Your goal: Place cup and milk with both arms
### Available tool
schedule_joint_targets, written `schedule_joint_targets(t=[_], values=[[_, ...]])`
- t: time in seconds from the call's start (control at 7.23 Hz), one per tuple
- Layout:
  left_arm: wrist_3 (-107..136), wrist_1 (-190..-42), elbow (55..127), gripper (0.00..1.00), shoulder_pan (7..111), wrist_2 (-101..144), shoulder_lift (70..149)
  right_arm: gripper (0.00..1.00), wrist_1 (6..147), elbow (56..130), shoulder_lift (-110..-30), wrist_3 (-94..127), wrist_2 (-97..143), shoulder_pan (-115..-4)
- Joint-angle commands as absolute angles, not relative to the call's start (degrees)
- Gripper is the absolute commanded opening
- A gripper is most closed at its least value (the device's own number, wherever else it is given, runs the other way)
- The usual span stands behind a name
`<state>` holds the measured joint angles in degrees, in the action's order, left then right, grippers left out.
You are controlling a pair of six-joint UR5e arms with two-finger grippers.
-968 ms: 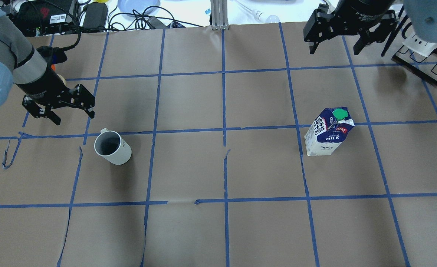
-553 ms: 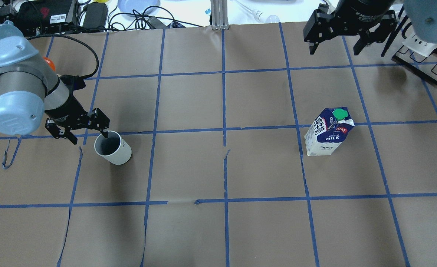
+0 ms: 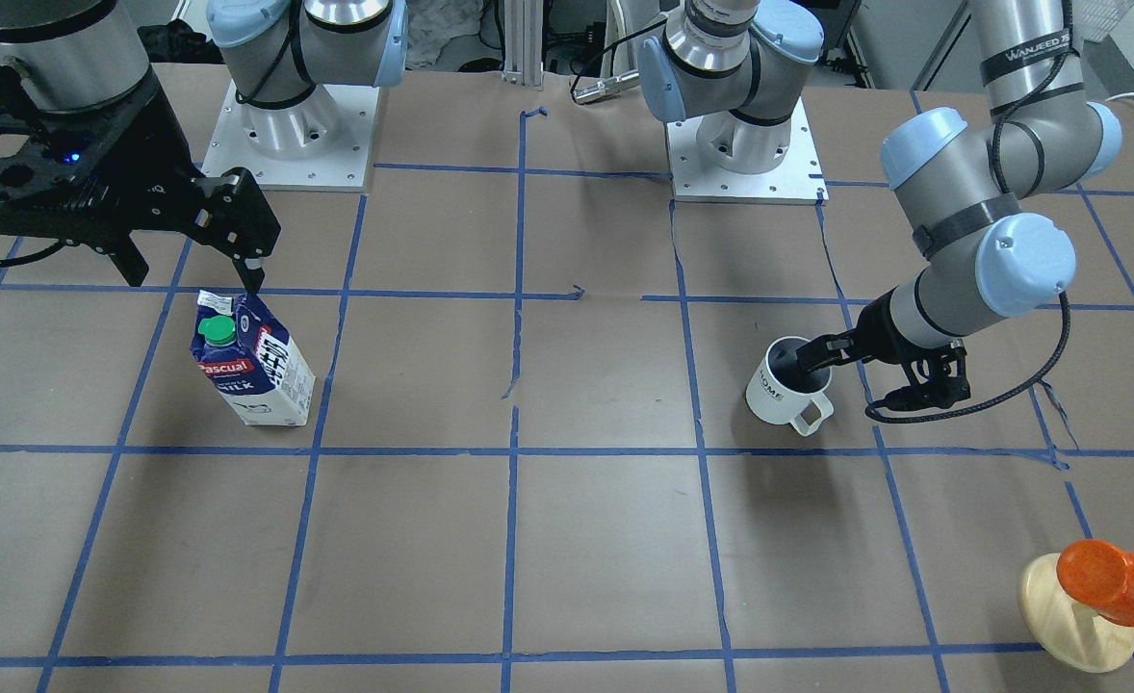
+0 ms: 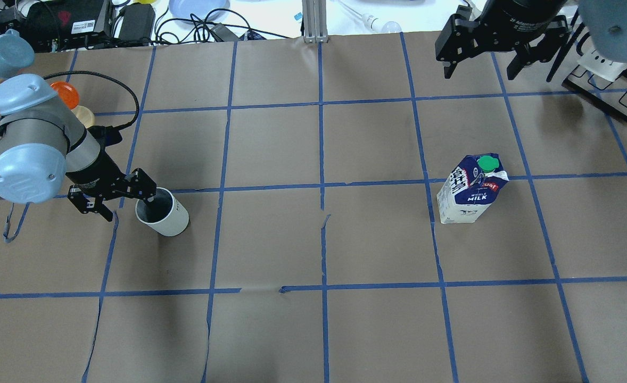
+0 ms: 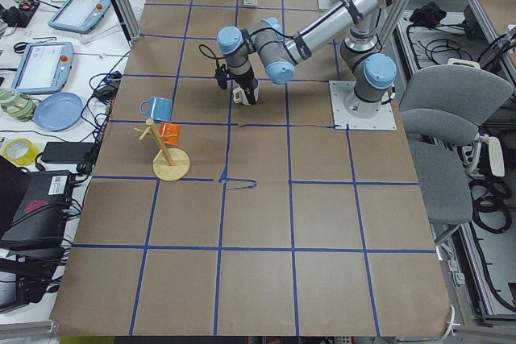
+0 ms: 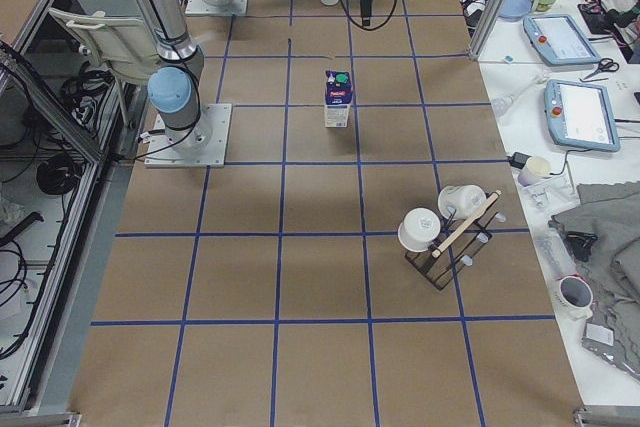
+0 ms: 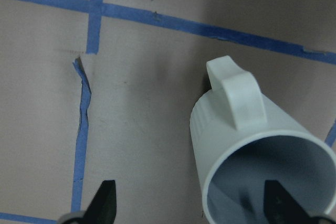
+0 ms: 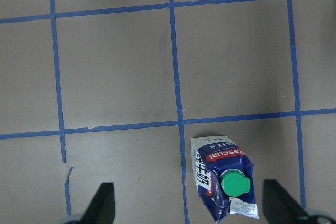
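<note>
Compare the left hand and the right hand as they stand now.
The left hand is down at the cup, with one finger inside the rim and the other outside the wall. The right hand hangs high and touches nothing, with the milk below it. The left hand points nearly straight down, and so does the right hand. Both hands are open, and neither grips anything.

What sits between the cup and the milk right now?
Nothing: in the overhead view the stretch from cup to milk is bare brown paper crossed by blue tape lines.
</note>
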<state>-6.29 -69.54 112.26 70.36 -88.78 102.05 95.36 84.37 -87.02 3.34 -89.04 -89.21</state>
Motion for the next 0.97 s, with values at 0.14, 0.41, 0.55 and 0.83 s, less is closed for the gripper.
schedule_joint_targets(t=[0.14,0.41,0.55,0.83], values=[[-3.36,-69.26,112.24,0.09,70.22,-85.25,102.83,1.00,95.27,84.37,-87.01,3.34,-89.03,-89.21],[-2.64,-69.43,112.06,0.00,70.22,-85.17,102.83,1.00,95.27,84.46,-87.01,3.34,-89.03,-89.21],[-2.46,-69.26,111.80,0.00,70.31,-85.08,102.83,1.00,95.27,84.46,-87.01,3.34,-89.03,-89.21],[4.60,-69.17,110.92,0.00,70.66,-81.75,101.70,1.00,95.27,84.46,-87.01,3.34,-89.03,-89.21]])
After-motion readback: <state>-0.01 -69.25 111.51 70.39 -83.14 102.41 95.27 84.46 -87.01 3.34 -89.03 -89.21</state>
